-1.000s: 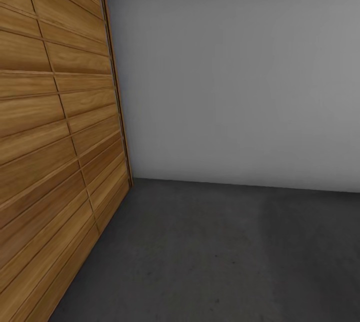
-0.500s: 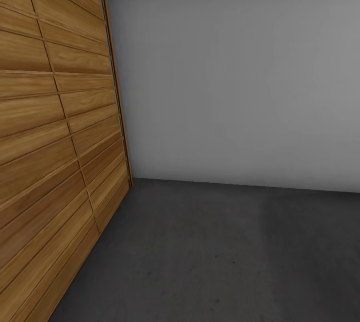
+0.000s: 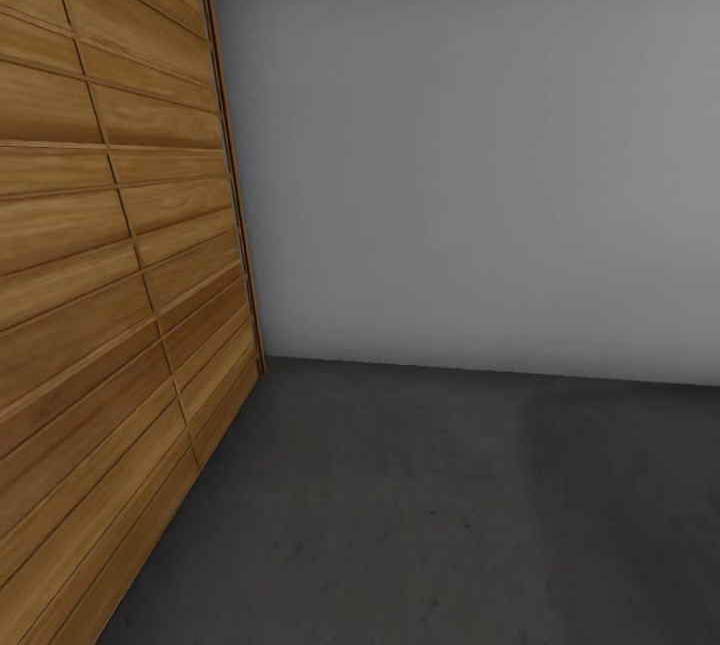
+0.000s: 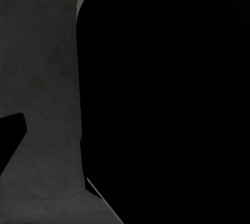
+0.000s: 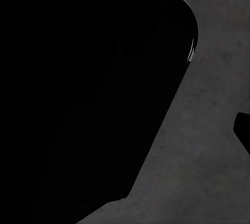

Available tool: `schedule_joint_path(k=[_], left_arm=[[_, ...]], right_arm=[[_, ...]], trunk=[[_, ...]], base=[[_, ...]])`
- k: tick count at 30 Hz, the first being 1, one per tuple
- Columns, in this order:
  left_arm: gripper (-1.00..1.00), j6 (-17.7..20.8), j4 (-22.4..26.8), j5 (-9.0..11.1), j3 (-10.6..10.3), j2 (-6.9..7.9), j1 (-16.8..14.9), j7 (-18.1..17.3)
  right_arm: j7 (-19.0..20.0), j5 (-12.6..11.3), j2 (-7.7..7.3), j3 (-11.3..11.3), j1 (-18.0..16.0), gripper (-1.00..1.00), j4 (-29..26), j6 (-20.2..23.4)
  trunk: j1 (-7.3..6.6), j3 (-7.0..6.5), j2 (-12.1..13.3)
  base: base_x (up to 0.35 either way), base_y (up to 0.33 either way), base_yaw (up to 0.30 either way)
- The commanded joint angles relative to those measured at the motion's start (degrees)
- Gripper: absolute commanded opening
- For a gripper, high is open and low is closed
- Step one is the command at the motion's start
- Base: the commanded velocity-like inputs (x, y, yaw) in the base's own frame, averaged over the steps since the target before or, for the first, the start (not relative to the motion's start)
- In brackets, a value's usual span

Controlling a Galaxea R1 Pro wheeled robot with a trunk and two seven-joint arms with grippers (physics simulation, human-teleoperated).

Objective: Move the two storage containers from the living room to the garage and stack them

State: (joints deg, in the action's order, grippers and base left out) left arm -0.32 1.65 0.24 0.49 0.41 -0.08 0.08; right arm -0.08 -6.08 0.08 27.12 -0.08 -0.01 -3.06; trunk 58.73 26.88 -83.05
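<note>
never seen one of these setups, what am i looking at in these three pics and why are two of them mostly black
These are simulator renders from a wheeled robot with two arms. The large picture comes from a camera on its head: it faces a corner where a wooden plank door meets a pale grey wall, above a dark grey concrete floor. That looks like the garage.

The other two pictures come from cameras mounted near each gripper. In both, a big black shape with a rounded corner sits close to the lens, probably part of the robot itself, with speckled concrete beside it. It is too dark to tell whether the grippers are open or shut, or whether anything is held. The head view shows bare concrete ahead, with no orange-red container on it.
</note>
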Motion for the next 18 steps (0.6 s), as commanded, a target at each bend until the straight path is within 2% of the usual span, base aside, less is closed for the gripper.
schedule_joint_path(k=[1,11,18], left_arm=[[1.00,-0.03,0.02,0.02,0.06,0.01,-0.01,0.01],[1.00,-0.03,0.02,0.02,0.06,0.03,-0.01,0.01],[1.00,-0.03,0.02,0.02,0.09,0.03,-0.01,0.01]], right_arm=[[-0.01,-0.60,0.00,0.48,-0.01,1.00,0.01,-0.18],[-0.01,-0.79,0.08,0.48,-0.01,1.00,0.01,-0.16],[0.08,-0.89,-0.01,0.56,-0.01,1.00,0.01,-0.19]], trunk=[[0.00,0.05,-0.03],[0.00,0.05,-0.03],[0.00,0.05,-0.03]], base=[[0.000,0.000,0.000],[0.000,0.000,-0.012],[0.000,0.000,-0.230]])
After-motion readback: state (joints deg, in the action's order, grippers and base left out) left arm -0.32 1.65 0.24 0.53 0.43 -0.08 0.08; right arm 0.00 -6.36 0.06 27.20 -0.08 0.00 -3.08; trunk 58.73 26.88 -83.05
